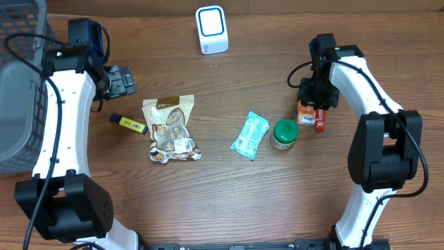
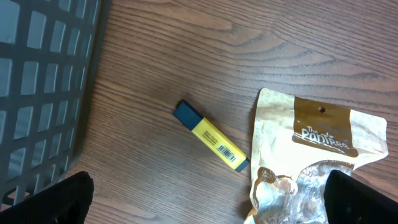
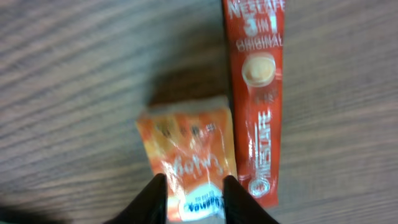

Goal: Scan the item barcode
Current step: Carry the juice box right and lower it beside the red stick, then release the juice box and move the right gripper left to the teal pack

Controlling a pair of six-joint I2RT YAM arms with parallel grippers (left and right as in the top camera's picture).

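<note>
A white barcode scanner (image 1: 211,29) stands at the table's far edge. My right gripper (image 1: 316,97) (image 3: 194,194) is down at the table over a small orange packet (image 1: 304,114) (image 3: 189,149). Its fingers stand slightly apart on either side of the packet's near end, and the packet lies flat. A red Nescafe sachet (image 1: 320,121) (image 3: 258,93) lies right beside it. My left gripper (image 1: 123,81) (image 2: 208,202) hangs wide open and empty above a yellow and blue highlighter (image 1: 128,123) (image 2: 211,142) and a tan snack bag (image 1: 170,128) (image 2: 317,149).
A teal packet (image 1: 250,135) and a green-lidded jar (image 1: 284,133) lie mid-table, left of my right gripper. A dark mesh basket (image 1: 17,90) (image 2: 37,74) fills the left edge.
</note>
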